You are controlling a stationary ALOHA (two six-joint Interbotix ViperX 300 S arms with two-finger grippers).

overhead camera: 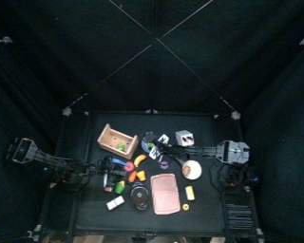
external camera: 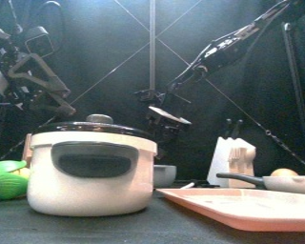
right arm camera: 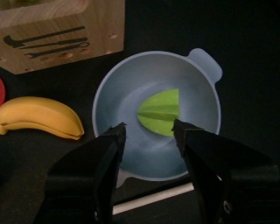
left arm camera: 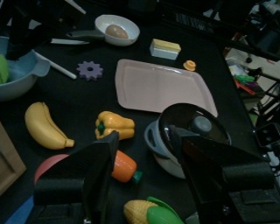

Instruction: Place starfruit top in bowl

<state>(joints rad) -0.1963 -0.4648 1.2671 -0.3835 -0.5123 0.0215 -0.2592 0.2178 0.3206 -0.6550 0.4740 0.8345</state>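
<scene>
The right hand [right arm camera: 149, 144] hung just above the bowl [right arm camera: 122, 96], its two black jaws spread apart and empty. The green starfruit top [right arm camera: 161, 112] already lay inside the bowl, so the job looked as good as done; only pulling away seemed left.

text: none legible | labels: none | brands: none | numbers: none

Above bowl [right arm camera: 154, 109]: we pass freely | flanks: wooden box [right arm camera: 55, 31], banana [right arm camera: 39, 116] crowd us
</scene>
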